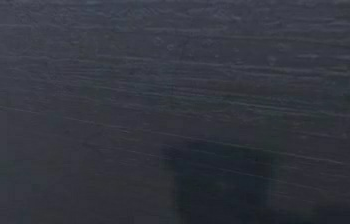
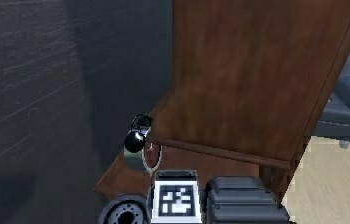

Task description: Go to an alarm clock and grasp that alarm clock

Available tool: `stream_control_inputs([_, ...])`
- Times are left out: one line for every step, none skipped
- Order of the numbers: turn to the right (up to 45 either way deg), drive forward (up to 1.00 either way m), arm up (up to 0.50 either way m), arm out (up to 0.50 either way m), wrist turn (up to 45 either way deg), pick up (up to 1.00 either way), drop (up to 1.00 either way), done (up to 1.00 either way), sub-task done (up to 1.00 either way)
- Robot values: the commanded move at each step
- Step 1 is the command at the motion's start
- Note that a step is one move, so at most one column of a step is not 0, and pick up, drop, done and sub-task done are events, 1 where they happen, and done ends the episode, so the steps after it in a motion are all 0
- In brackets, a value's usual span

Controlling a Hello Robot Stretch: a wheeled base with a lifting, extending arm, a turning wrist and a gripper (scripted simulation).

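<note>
On the counter [image 2: 215, 92]: small dark round thing, probably the alarm clock [image 2: 138, 134], at the near corner.
Pincer [image 2: 146, 162]: close by the clock; whether it grasps anything, I cannot tell.
Progress: approach seems done; the grasp is not yet sure.

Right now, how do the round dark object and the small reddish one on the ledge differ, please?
The round dark object is larger, glossy black with a small white highlight; the small reddish one is smaller and brown-red, lying just below it in the arm side view. Both appear to rest on the wooden ledge.
</note>
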Motion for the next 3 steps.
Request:
stream_control_inputs([0.0, 0.0, 0.0, 0.18, 0.0, 0.0, 0.0, 0.0, 0.0])
stream_control_inputs([0.0, 0.0, 0.0, 0.0, 45.0, 0.0, 0.0, 0.0, 0.0])
stream_control_inputs([0.0, 0.0, 0.0, 0.0, 45.0, 0.0, 0.0, 0.0, 0.0])
